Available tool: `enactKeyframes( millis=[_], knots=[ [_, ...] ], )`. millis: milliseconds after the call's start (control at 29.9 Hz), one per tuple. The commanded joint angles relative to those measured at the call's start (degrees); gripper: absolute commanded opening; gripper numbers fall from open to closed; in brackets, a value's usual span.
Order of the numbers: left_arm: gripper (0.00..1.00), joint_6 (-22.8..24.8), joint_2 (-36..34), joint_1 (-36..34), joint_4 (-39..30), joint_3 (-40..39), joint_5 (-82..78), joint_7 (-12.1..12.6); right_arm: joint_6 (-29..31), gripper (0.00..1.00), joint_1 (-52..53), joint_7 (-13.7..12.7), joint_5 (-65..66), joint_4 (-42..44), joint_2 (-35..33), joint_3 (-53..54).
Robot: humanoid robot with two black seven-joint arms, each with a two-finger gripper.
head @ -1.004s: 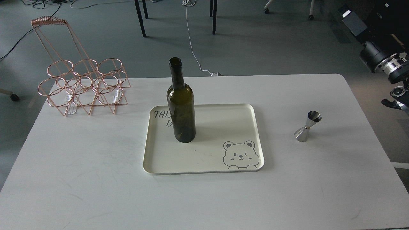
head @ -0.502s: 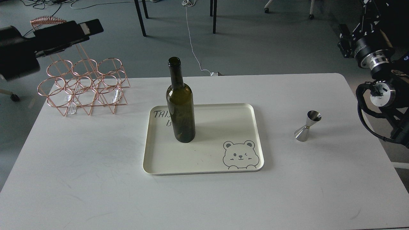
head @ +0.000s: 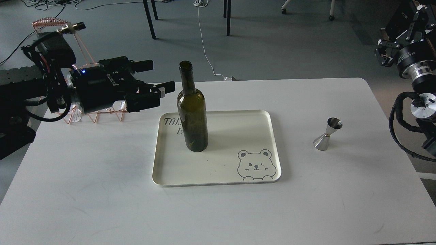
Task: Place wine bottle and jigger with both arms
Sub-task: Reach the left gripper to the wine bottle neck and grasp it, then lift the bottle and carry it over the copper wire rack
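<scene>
Wine bottle [head: 192, 112] stands upright on my cream bear-print tray [head: 218, 170] mid-table [head: 102, 190]. My left gripper [head: 155, 76] hangs just left of its neck, jaws spread and empty. Right gripper is open and empty. Jigger [head: 327, 133] stands right of the tray.

Cream rectangular plastic tray [head: 218, 170]: you can read dark handwritten lettering "THI…" with a "B" beneath, the rest hidden behind the bottle. Black left gripper [head: 155, 76]: small white brand lettering, too small for you to read.
</scene>
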State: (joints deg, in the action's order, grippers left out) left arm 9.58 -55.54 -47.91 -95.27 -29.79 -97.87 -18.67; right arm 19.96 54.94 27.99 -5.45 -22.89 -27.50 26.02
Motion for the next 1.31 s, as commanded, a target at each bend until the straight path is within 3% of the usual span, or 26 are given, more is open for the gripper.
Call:
enactKeyframes(
  millis=[0,603,837,971,1272],
  knots=[
    [0.98,-2.5,3.0,0.1,0.4,0.2,-0.1,-0.1,0.0,0.96,0.1,0.0,0.0,-0.1,0.0,0.0],
    [0.94,-4.5,13.7,0.6,11.2,2.2,-5.0,0.3,-0.2,0.96,0.8,0.0,0.0,-0.1,0.0,0.0],
    [0.68,-5.4,14.5,0.7,11.4,2.3,-5.1,0.3,-0.3,0.96,0.8,0.0,0.0,-0.1,0.0,0.0],
    [0.46,-5.4,13.9,0.8,11.4,2.3,-5.2,0.0,-0.3,0.96,0.8,0.0,0.0,0.0,-0.3,0.0],
    [0.28,-5.4,13.3,0.6,11.3,2.4,-5.1,-0.2,-0.4,0.96,0.7,0.0,0.0,0.0,-0.2,0.0]
  ],
)
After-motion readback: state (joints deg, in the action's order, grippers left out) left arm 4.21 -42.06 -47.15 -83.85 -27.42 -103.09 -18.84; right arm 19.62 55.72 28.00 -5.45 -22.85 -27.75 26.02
